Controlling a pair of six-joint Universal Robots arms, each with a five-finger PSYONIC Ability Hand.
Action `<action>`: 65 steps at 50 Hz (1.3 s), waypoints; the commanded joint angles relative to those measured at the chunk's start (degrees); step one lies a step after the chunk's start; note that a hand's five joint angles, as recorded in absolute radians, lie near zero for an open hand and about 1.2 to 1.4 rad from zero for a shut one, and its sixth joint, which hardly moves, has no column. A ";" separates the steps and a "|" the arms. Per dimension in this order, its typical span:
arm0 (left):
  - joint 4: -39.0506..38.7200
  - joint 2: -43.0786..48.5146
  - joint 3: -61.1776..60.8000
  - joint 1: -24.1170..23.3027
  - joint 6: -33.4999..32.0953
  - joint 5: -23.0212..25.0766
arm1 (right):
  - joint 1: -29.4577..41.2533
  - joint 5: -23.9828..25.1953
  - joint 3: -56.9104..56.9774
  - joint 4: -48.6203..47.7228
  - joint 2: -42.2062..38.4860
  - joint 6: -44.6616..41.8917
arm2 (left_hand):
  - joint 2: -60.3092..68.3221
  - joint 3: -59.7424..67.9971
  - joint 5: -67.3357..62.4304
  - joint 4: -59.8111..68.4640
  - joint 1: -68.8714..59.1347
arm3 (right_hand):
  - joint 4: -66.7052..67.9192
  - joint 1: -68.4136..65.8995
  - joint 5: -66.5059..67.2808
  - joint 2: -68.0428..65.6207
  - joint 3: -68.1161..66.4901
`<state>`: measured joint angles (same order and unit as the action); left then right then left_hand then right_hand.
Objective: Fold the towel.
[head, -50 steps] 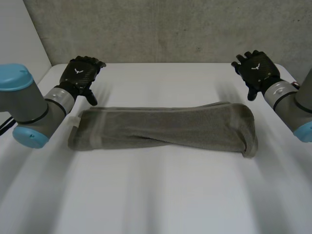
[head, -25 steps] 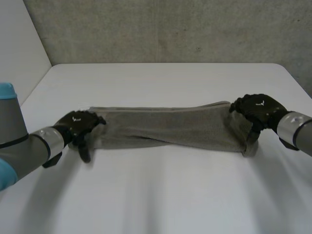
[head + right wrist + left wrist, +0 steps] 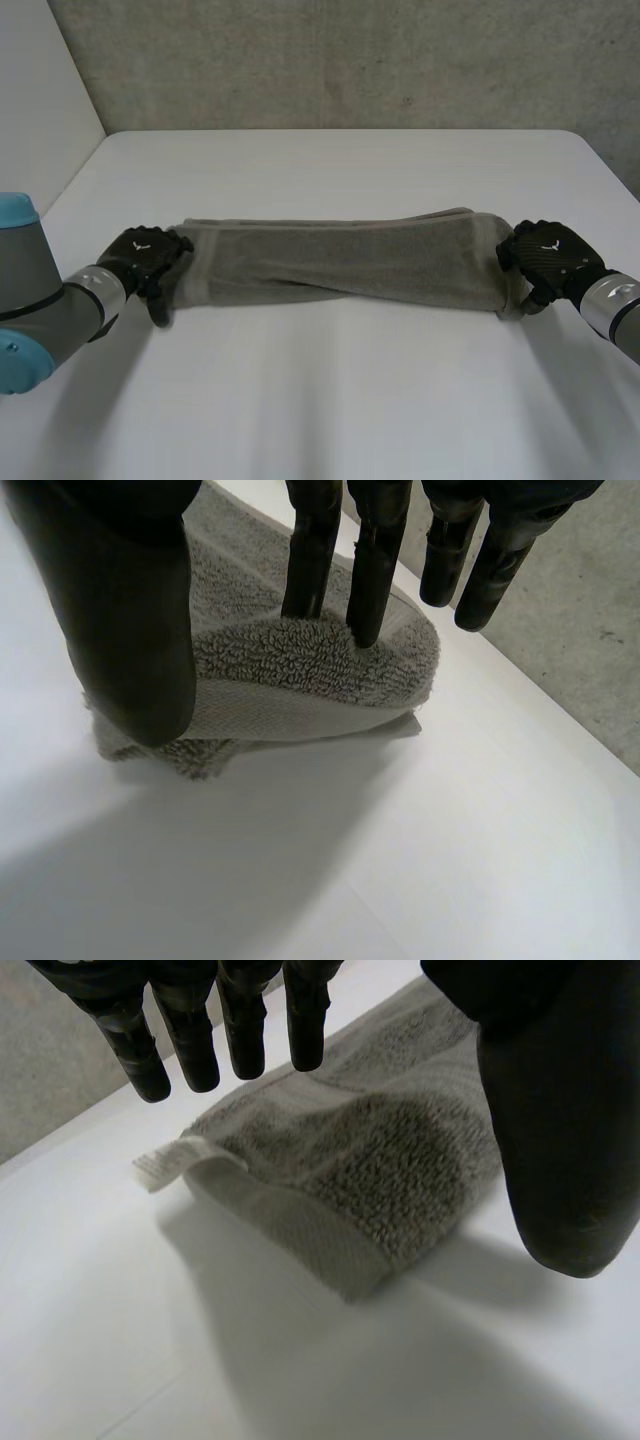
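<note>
A grey towel (image 3: 340, 262) lies folded into a long strip across the white table (image 3: 330, 400). My left hand (image 3: 148, 258) is at its left end. In the left wrist view that hand's fingers (image 3: 180, 1020) hang straight above the towel's end (image 3: 380, 1160), with the thumb (image 3: 555, 1110) beside it, and none of them touches the cloth. A white label (image 3: 163, 1163) sticks out of that end. My right hand (image 3: 552, 258) is at the right end. There, two straight fingers (image 3: 370, 560) press into the top of the towel (image 3: 290, 660) and the thumb (image 3: 130, 610) stands at its near side.
A concrete wall (image 3: 350, 60) rises behind the table's far edge. Bare white tabletop stretches in front of the towel and behind it.
Both hands have come down from the table's far corners to the towel's two ends. The right hand has slid outward over the right end, and its fingers have drawn in a little.
</note>
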<state>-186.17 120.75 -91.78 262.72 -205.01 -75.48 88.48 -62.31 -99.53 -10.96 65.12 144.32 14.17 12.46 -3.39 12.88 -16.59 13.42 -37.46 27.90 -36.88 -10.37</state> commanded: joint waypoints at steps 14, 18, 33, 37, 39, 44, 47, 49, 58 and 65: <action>0.11 1.77 0.11 0.78 0.13 -1.16 | -3.05 0.96 5.92 -0.73 -5.79 -10.29 | 47.35 -2.46 -48.13 -2.88 -44.92 | -3.42 -28.63 28.20 -29.21 0.37; 0.19 1.42 -0.33 0.95 0.22 -0.99 | -2.96 1.05 5.31 -0.46 -5.71 -9.85 | 63.78 -2.46 -64.56 -2.88 -61.36 | -3.42 -29.47 29.03 -30.05 0.37; 0.19 -1.48 -0.33 1.57 0.57 -0.81 | -5.33 15.55 10.67 -2.13 -6.06 -11.52 | 65.83 -2.46 -66.61 -2.88 -63.41 | -3.42 -34.52 34.08 -35.10 0.37; 0.11 -3.76 -0.16 2.35 1.62 -0.81 | -6.74 22.67 13.66 -2.13 -5.79 -11.96 | 65.83 -2.46 -66.61 -2.88 -63.41 | -3.42 -34.69 34.25 -35.27 0.37; 0.11 -4.47 -0.07 2.71 2.33 -0.72 | -6.83 23.99 14.89 -1.87 -5.70 -11.87 | 65.83 -2.46 -66.61 -2.88 -63.41 | -3.42 -34.69 34.25 -35.27 0.37; 0.11 -6.05 0.46 2.80 5.05 -0.63 | -6.83 25.75 19.71 3.12 -6.14 -12.22 | 65.83 -2.46 -66.61 -2.88 -63.41 | -3.42 -34.69 34.25 -35.27 0.37; 0.02 -6.23 0.46 2.80 6.55 -0.63 | -6.65 26.01 19.90 4.80 -7.10 -13.71 | 65.83 -2.46 -66.61 -2.88 -63.41 | -3.42 -34.19 33.75 -34.77 0.37; 0.11 -5.97 0.11 2.88 6.90 -0.55 | -6.48 26.36 19.72 5.42 -8.24 -15.81 | 65.83 -2.46 -66.61 -2.88 -63.41 | -3.42 -33.35 32.92 -33.93 0.37; 0.28 -5.35 -1.74 3.24 6.72 -0.46 | -9.72 24.70 16.30 17.86 -9.75 -24.89 | 65.83 -2.46 -66.61 -2.88 -63.41 | -3.42 22.50 -22.94 21.92 0.37; 0.28 -5.61 -2.00 3.68 6.81 -0.37 | -9.64 22.50 9.99 21.69 -4.14 -11.84 | 65.83 -2.46 -66.61 -2.88 -63.41 | -3.42 20.99 -21.43 20.41 0.37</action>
<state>-185.89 115.33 -93.62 266.21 -198.18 -75.87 79.10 -38.27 -84.33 7.94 56.17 121.19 73.55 12.46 -66.28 12.88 -75.37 13.42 -20.44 7.49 -20.71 -10.37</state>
